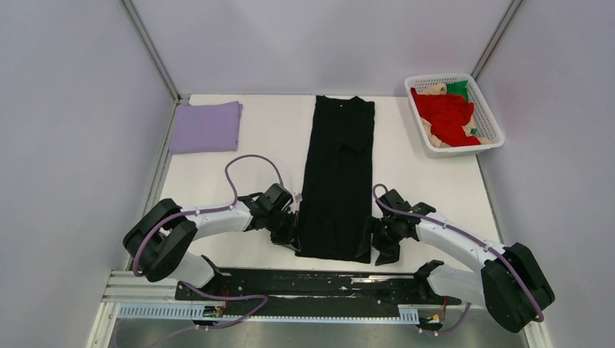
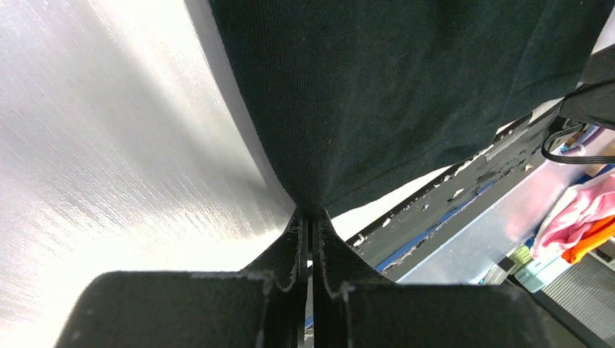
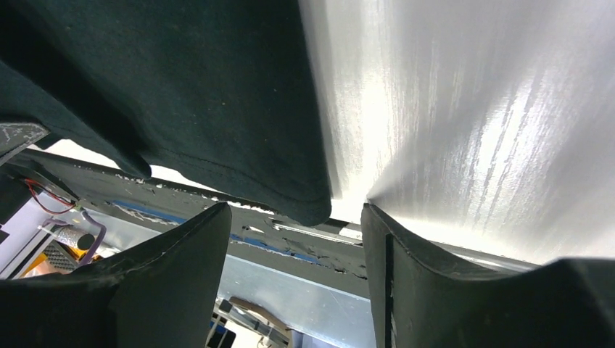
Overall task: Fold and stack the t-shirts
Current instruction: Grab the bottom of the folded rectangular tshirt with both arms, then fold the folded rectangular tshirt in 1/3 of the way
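Top external view: on the white table (image 1: 254,145), the large black cloth t-shirt (image 1: 339,174) lies as a long, lengthwise-folded strip at centre, and the folded lavender cloth t-shirt (image 1: 207,127) lies at the far left. The left gripper (image 2: 310,217) is pinched on its near left corner. The right gripper (image 3: 296,210) stands with fingers apart at the near right corner.

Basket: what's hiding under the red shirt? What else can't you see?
- Top view: the red shirt covers most of the basket; beige cloth and green cloth peek out, number of pieces unclear.
- Top view: the folded lavender shirt hides its own lower layers.
- Left wrist view: the black shirt, pinched by the left gripper, runs off the top edge.
- Right wrist view: the same shirt runs off the top and left edges.
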Motion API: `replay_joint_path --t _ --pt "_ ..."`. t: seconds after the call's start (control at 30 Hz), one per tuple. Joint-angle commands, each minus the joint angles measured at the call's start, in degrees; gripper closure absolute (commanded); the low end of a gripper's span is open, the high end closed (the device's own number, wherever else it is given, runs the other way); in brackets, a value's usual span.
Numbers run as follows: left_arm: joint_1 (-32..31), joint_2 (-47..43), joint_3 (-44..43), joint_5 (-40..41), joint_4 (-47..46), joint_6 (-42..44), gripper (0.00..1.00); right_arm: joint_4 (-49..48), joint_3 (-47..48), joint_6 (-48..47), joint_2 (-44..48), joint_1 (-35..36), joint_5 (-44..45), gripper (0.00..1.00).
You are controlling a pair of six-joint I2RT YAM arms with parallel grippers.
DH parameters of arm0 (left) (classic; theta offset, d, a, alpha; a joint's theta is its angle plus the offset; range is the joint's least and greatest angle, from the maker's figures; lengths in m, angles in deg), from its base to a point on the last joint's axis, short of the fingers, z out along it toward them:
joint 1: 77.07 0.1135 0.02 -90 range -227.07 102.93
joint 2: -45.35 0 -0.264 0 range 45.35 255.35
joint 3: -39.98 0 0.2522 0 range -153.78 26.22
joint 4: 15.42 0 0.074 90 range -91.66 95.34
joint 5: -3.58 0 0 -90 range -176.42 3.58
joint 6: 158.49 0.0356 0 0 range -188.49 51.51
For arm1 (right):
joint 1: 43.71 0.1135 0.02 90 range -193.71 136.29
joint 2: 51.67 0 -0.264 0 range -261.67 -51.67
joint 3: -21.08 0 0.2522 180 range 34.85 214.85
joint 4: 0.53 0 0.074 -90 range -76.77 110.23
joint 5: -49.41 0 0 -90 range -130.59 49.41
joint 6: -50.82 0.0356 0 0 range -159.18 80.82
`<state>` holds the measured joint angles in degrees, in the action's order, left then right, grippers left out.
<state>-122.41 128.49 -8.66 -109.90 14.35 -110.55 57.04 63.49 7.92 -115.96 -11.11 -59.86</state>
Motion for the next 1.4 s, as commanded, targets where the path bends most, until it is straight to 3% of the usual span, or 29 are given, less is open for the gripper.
replay_joint_path --t 0.0,0.1,0.3,0.47,0.67,0.83,1.07,1.37 --pt "-0.27 -1.03 0.49 2.09 2.13 -0.01 1.00 -1.33 -1.14 2.56 -0.15 0.51 0.85 0.37" --pt "-0.27 -1.56 0.56 2.09 1.86 -0.23 1.00 -2.09 -1.16 2.59 -1.09 0.54 1.78 0.47" --pt "-0.27 -2.34 0.16 0.94 0.53 -1.05 1.00 -7.73 -0.75 2.68 -1.78 0.62 -0.67 0.77" --pt "-0.27 -3.90 -3.82 0.48 1.86 0.16 1.00 -9.67 4.46 1.33 -1.66 0.62 3.18 0.98" --pt "0.67 -1.42 -14.44 3.74 4.99 4.81 1.00 -9.70 10.33 -0.99 0.09 -0.78 8.93 1.00" --pt "7.21 6.55 -24.39 6.27 6.59 6.32 1.00 -10.63 16.00 -4.74 -2.73 -5.63 12.86 1.00" --pt "12.66 18.07 -40.53 6.11 6.36 7.98 1.00 -16.73 26.36 -9.85 -12.60 -12.28 11.85 0.99" --pt "18.16 30.14 -54.72 3.96 6.31 10.58 1.00 -22.75 37.72 -12.03 -25.78 -16.99 13.88 0.99"
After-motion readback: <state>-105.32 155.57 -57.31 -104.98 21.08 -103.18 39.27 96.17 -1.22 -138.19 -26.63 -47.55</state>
